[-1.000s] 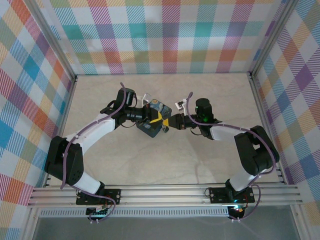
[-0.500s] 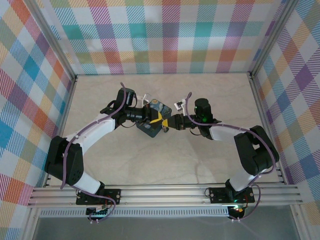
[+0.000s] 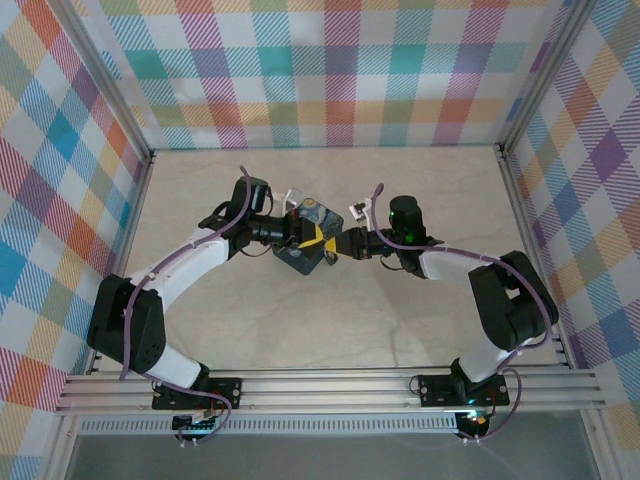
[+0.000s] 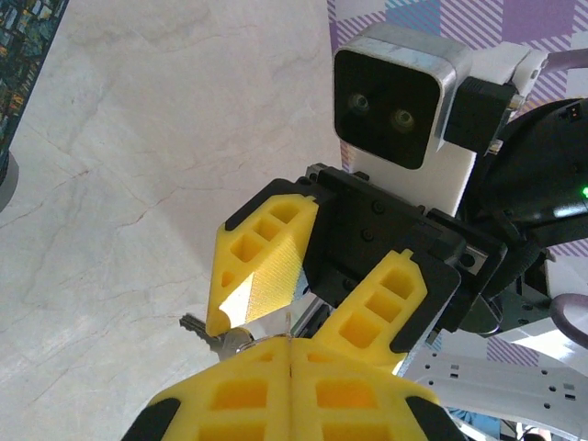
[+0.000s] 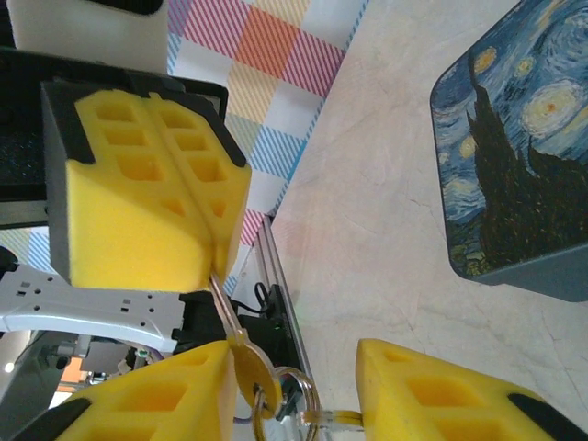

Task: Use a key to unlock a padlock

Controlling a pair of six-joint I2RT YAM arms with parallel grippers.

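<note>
The left gripper (image 4: 289,354) has its yellow foam pads (image 5: 147,202) pressed flat together. Poking out of the seam is the small, thin, grey-brown metal key (image 5: 223,308), pinched by the blade. The right gripper (image 5: 294,363) stands part-open, its two yellow fingers (image 5: 432,390) straddling the key's head and the steel key ring (image 5: 292,393). One finger looks to touch the head and the other stands clear, so there is no grip there.

Off to the side lies a rounded-rectangular box (image 5: 514,156), night-sky print up and teal edge showing. It sits flat on the pale marble-look tabletop (image 5: 386,211), apart from both sets of fingers.

The key looks light, stiff and slick, and likely to pivot in soft foam. The flat head seems the better hold, taken across its faces so the blade is left free. The box looks hard, with teal sides.
</note>
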